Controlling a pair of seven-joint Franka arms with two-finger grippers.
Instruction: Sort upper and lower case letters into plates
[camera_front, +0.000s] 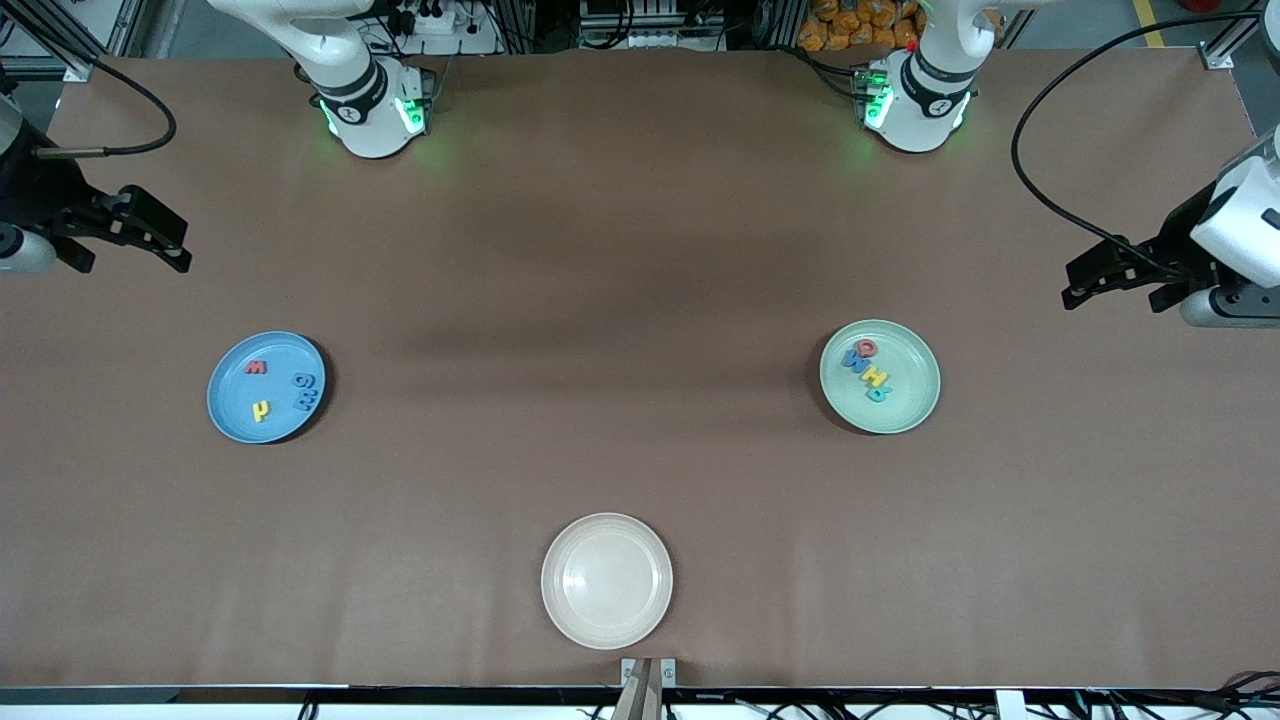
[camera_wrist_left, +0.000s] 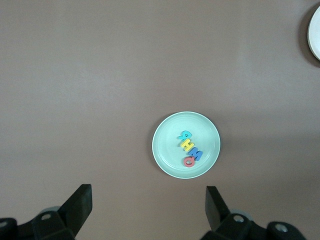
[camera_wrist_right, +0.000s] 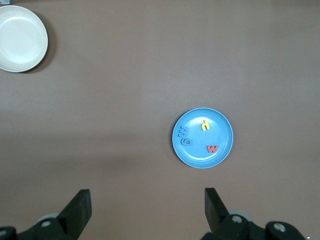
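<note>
With four letters (camera_front: 283, 385) in the blue plate (camera_front: 226, 412), four in the green plate (camera_front: 910, 405) and the white plate (camera_front: 606, 580) between them bare, we hold both the left gripper (camera_front: 1110, 282) and right gripper (camera_front: 135, 240) released, high above the counter (camera_front: 640, 250).

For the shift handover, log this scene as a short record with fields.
blue plate: toward the right arm's end of the table; holds four letters, one red, one yellow, two blue
green plate: toward the left arm's end; holds four letters in a touching cluster
cream plate: nearest the front camera, nothing in it
loose letters on the table: none visible
left gripper: open, holding nothing, over bare table at its end
right gripper: open, holding nothing, over bare table at its end
</note>
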